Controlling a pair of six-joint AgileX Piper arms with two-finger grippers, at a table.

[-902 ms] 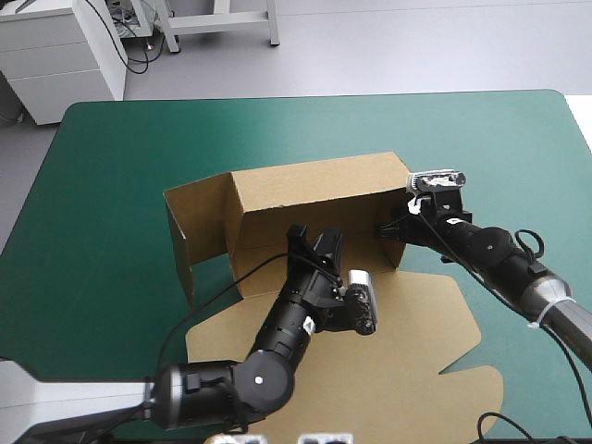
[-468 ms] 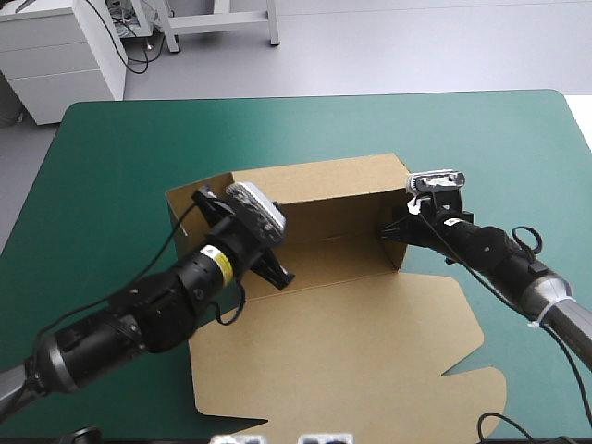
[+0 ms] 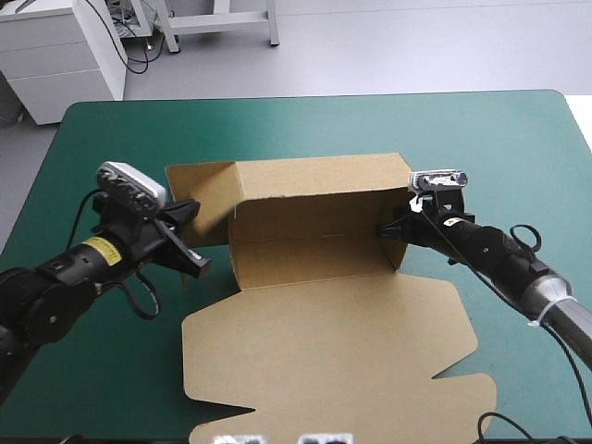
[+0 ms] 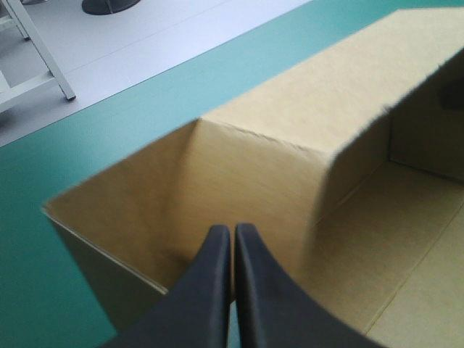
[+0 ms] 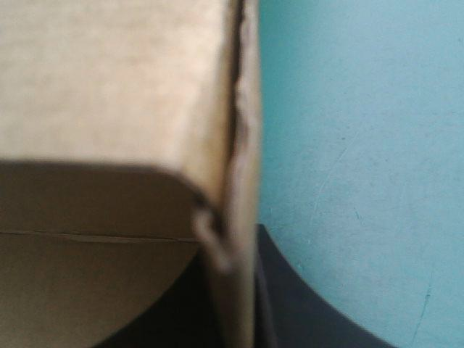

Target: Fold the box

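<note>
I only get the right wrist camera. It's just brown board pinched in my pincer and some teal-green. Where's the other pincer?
Observer: The left pincer is at the other end of the box. Its fingers are shut and it points at the left end flap.
Operator: Is that flap folded in yet?
Observer: No, it stands swung outward, roughly in line with the back wall.
Operator: What's at the front?
Observer: A big flat panel lies on the table, reaching toward the near edge.
</note>
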